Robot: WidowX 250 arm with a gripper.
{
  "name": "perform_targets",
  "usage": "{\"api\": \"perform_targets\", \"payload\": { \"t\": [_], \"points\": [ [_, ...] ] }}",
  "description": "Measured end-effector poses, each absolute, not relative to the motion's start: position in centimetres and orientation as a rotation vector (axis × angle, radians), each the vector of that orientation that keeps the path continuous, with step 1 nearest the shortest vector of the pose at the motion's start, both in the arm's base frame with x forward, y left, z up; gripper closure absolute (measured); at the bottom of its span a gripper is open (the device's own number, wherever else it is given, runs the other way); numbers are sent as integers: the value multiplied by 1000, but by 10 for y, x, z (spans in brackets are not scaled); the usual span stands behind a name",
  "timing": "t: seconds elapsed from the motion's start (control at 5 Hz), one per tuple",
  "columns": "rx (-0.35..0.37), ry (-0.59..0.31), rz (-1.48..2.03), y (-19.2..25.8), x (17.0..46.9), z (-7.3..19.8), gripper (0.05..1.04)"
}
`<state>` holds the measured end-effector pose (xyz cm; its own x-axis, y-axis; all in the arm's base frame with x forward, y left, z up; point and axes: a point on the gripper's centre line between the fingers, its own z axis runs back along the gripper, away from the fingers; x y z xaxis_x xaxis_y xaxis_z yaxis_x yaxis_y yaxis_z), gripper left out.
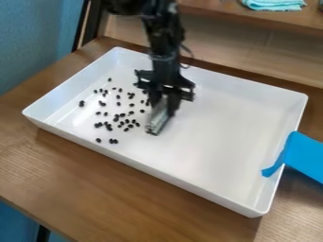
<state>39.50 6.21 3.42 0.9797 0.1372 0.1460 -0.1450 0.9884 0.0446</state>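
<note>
The black gripper (163, 101) hangs down over the left-centre of a white rectangular tray (214, 137). Between its fingers is a greyish, partly clear block-like object (159, 118), tilted, its lower end at or close to the tray floor. Many small black beans (118, 118) lie scattered on the tray floor to the left of the gripper, some right beside the held object. Part of the object's upper end is hidden by the fingers.
Blue tape (306, 156) runs over the tray's right wall onto the wooden table (120, 189). A teal folded cloth (274, 4) lies on a wooden surface at the top right. Raised white walls surround the tray floor.
</note>
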Motion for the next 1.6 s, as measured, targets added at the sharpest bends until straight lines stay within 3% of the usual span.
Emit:
{"api": "perform_targets", "payload": {
  "t": [0.4, 1.0, 1.4, 1.6],
  "points": [
    [67, -129, 128, 118, 381, 34, 697],
    [27, -145, 102, 203, 349, 37, 697],
    [-115, -85, 117, 177, 340, 49, 697],
    [-161, -121, 123, 153, 343, 84, 697]
  ]
}}
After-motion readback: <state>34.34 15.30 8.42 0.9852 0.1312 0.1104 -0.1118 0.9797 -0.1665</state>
